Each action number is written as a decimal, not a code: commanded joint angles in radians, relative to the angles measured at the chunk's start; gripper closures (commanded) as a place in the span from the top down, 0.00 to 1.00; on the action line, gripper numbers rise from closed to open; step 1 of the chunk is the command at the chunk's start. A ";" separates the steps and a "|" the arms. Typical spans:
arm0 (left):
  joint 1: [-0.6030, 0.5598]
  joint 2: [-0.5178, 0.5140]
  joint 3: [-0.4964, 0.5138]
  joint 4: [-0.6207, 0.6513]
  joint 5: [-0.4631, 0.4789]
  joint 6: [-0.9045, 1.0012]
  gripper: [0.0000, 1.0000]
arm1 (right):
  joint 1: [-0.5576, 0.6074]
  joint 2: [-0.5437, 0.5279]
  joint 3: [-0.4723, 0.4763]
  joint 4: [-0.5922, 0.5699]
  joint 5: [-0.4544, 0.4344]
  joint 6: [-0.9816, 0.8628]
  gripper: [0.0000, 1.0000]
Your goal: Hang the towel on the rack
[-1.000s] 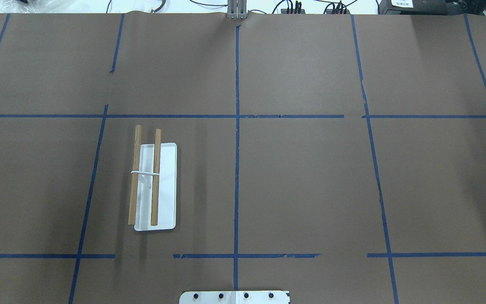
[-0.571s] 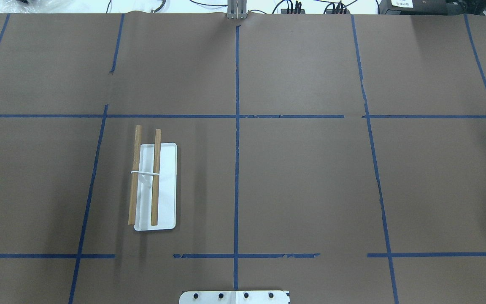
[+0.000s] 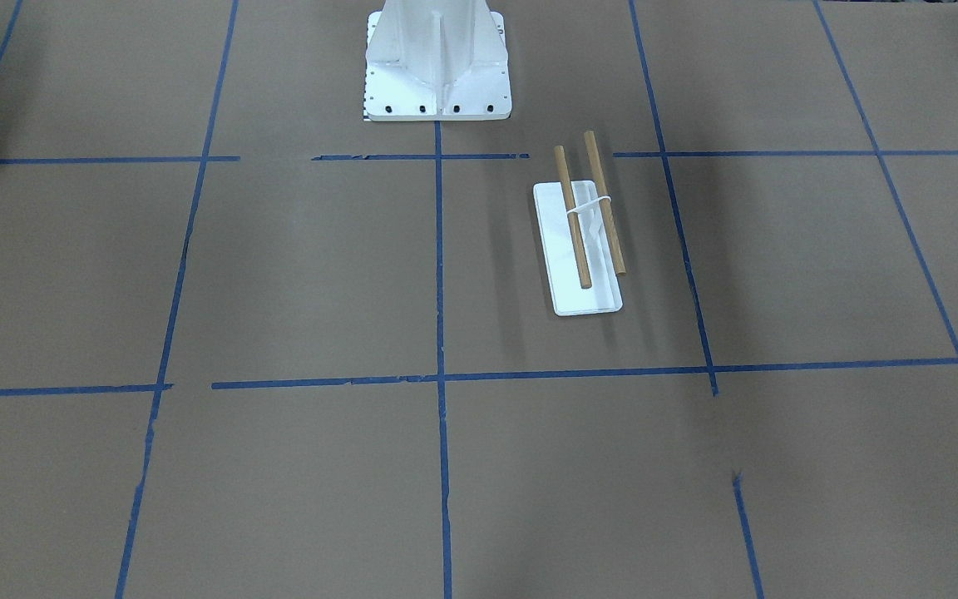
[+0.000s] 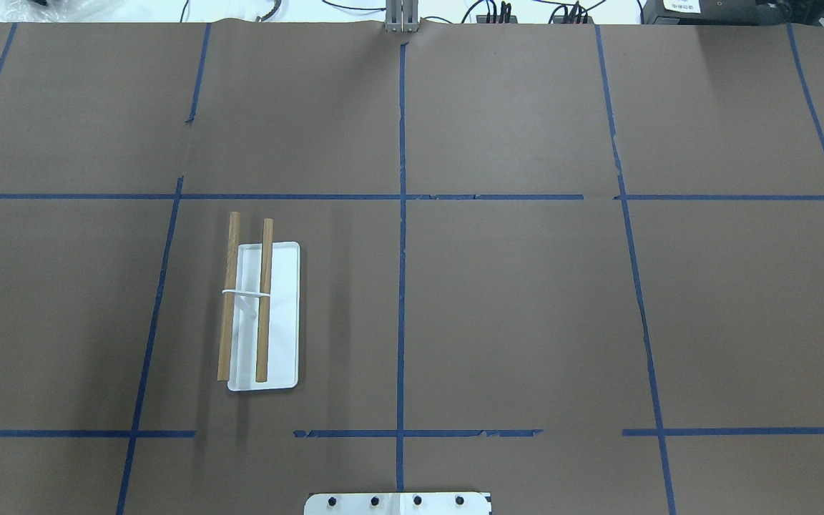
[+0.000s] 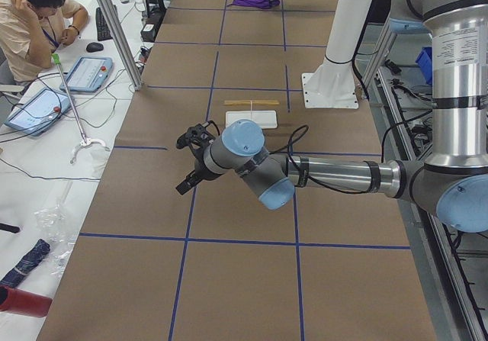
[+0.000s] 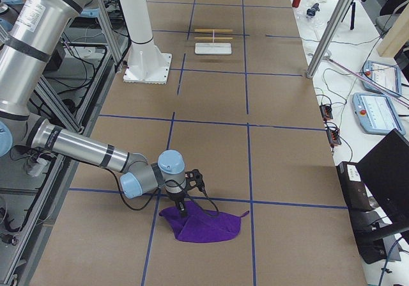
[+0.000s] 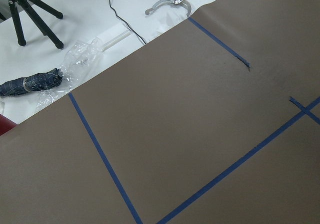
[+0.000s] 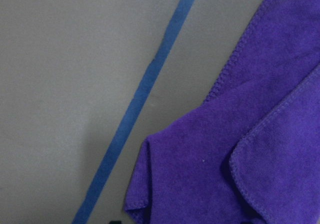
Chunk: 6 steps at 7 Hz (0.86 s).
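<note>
Hovering at the towel (image 6: 204, 225) edge, lower centre of the right-side view, right hand (image 6: 185, 207): grip can't tell. Left hand (image 5: 187, 163): can't tell either. Rack (image 4: 285, 322) is unmoved centre-left overhead, far apart, so hanging hasn't started.

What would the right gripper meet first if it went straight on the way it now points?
The towel. The right gripper points down at the towel's edge on the robot's side, and the right wrist view shows the purple cloth close below. I cannot tell whether the fingertips touch it yet.
</note>
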 commanded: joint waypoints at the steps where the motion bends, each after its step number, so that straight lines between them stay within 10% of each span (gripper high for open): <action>1: 0.000 0.000 0.001 0.000 0.000 0.002 1.00 | -0.034 0.000 -0.008 0.006 -0.007 -0.002 0.72; 3: 0.000 0.000 0.001 0.000 0.001 0.000 1.00 | -0.065 -0.002 -0.013 0.007 -0.013 -0.003 0.61; 4: 0.000 0.000 0.001 0.000 0.000 0.002 1.00 | -0.072 -0.002 -0.013 0.007 -0.025 -0.020 0.19; 6: 0.000 0.000 0.001 0.000 0.001 0.000 1.00 | -0.066 -0.017 -0.010 0.019 -0.039 -0.107 0.00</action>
